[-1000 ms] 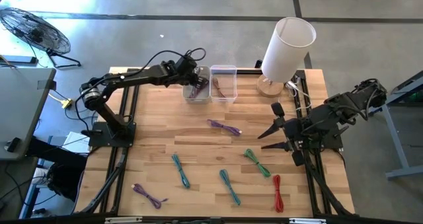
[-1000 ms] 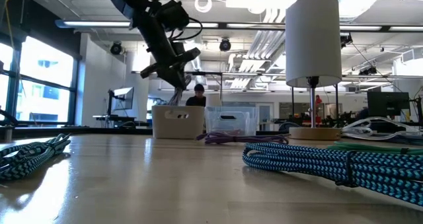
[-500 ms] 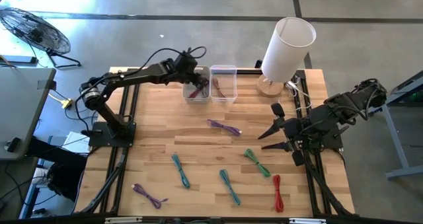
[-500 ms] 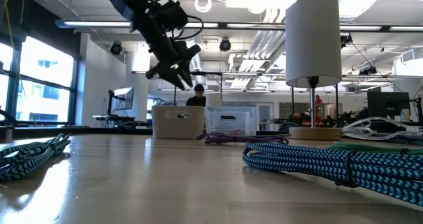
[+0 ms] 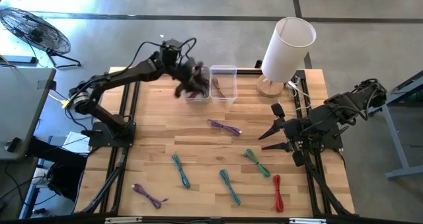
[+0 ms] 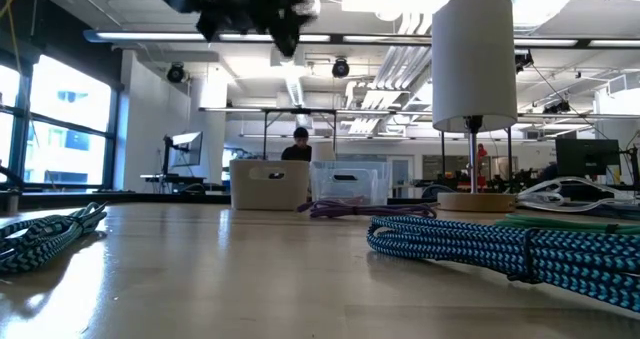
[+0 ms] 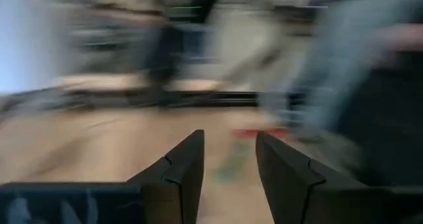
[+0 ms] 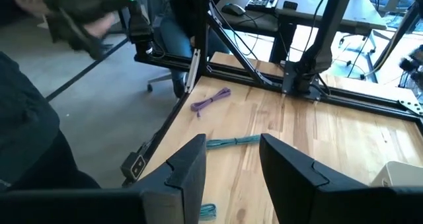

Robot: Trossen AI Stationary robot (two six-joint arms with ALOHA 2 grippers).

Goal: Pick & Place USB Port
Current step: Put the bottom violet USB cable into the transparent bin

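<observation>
Several coiled USB cables lie on the wooden table: a purple one (image 5: 223, 127) mid-table, a green one (image 5: 258, 162), two teal ones (image 5: 180, 170) (image 5: 229, 186), a red one (image 5: 277, 193) and another purple one (image 5: 149, 195). Two clear bins (image 5: 197, 85) (image 5: 223, 83) stand at the far edge. The left bin holds a reddish cable (image 5: 196, 92), the right one a brownish cable (image 5: 218, 86). My left gripper (image 5: 187, 84) hovers blurred over the left bin, high in the low view (image 6: 283, 24), open and empty (image 7: 229, 158). My right gripper (image 5: 262, 141) waits open at the right edge (image 8: 231, 164).
A white lamp (image 5: 285, 49) on a wooden base stands at the far right corner, with white cords beside it. Black frame rails run along the table's sides. A person sits in the room behind the bins (image 6: 300, 144).
My left gripper has risen out of the left bin, spreading its fingers. It has tipped from pointing down to nearly level and rolled about its own line. A reddish cable now lies in that bin.
</observation>
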